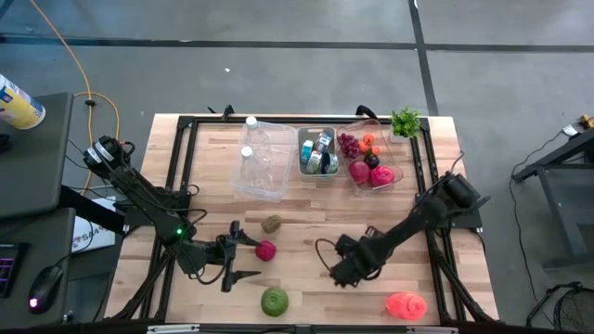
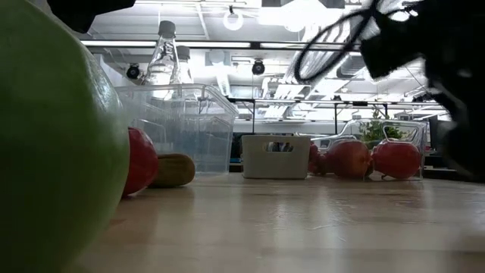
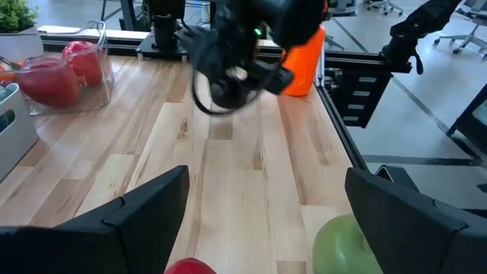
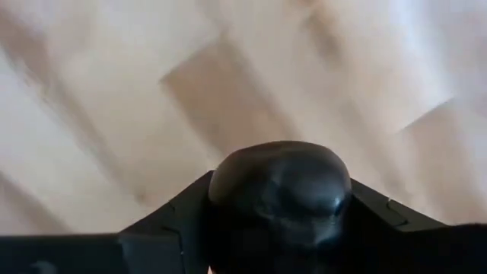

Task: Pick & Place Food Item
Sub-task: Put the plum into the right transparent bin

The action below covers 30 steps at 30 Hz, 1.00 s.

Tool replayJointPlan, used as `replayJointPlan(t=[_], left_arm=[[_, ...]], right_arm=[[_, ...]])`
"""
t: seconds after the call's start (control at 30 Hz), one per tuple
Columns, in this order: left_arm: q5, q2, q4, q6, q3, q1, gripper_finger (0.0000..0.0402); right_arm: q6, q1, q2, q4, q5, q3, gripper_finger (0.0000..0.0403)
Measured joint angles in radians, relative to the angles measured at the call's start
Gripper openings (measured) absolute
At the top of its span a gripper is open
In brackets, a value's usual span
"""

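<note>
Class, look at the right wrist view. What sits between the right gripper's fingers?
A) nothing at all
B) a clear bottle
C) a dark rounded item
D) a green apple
C: in the right wrist view a dark rounded item sits between the fingers of the right gripper, low over the wooden table.
</note>
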Motion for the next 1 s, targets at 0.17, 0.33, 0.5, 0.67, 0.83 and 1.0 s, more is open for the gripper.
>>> replayJointPlan(t=[0.17, 0.33, 0.5, 0.67, 0.83, 1.0], left_arm=[[-0.001, 0.0, 0.002, 0.004, 0.0, 0.021, 0.0344], [-0.005, 0.0, 0.003, 0.014, 0.0, 0.05, 0.0344], [-0.005, 0.0, 0.004, 0.002, 0.0, 0.053, 0.0344], [-0.005, 0.0, 0.003, 0.003, 0.0, 0.053, 0.0344], [-0.005, 0.0, 0.0, 0.003, 0.0, 0.053, 0.0344], [-0.005, 0.0, -0.005, 0.003, 0.0, 0.053, 0.0344]], right_arm=[[-0.117, -0.065, -0.105, -0.079, 0.158, 0.011, 0.0194], [-0.173, -0.184, -0.25, -0.147, 0.302, 0.011, 0.0203], [-0.266, -0.291, -0.379, -0.167, 0.466, 0.012, 0.0196], [-0.305, -0.435, -0.456, -0.173, 0.531, 0.012, 0.0203], [-0.355, -0.587, -0.474, -0.167, 0.52, 0.012, 0.021], [-0.419, -0.708, -0.456, -0.148, 0.464, 0.011, 0.0203]])
